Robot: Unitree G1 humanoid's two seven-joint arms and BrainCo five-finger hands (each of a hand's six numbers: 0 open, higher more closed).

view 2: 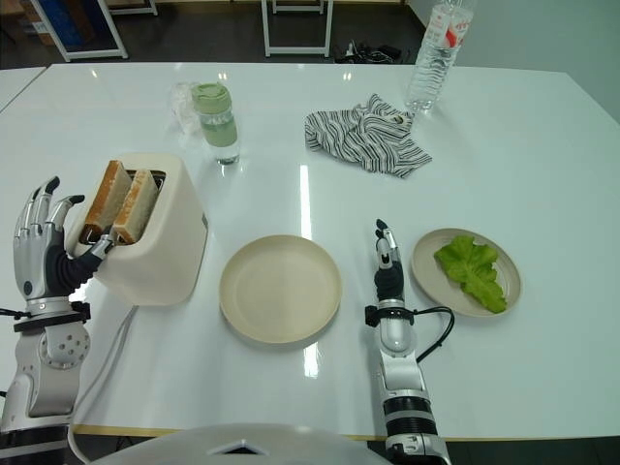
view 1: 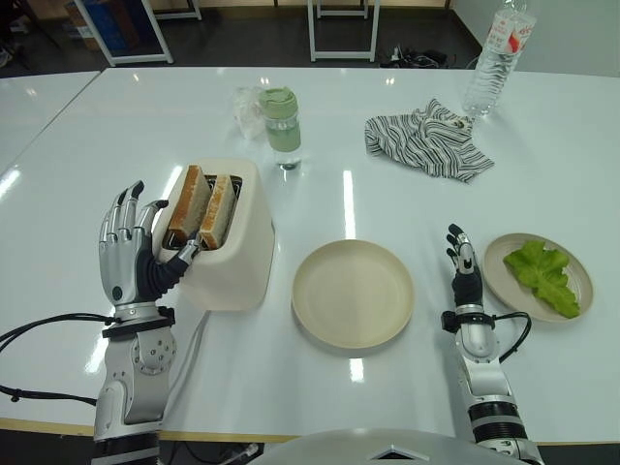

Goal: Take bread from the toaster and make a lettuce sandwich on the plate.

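Observation:
A cream toaster (view 1: 232,266) stands at the left with two slices of bread (view 1: 203,207) sticking up from its slots. My left hand (view 1: 126,254) is raised just left of the toaster, fingers spread, its thumb touching the near end of the slots. An empty cream plate (view 1: 353,293) lies in the middle. A smaller plate (view 1: 579,270) at the right holds a lettuce leaf (view 1: 542,275). My right hand (view 1: 465,276) stands edge-on between the two plates, fingers straight and holding nothing.
A green-lidded bottle (view 1: 282,122) stands behind the toaster next to a crumpled clear wrapper (view 1: 245,105). A striped cloth (view 1: 426,141) and a clear water bottle (view 1: 496,58) are at the back right. The toaster's cord (view 1: 189,358) runs toward the near table edge.

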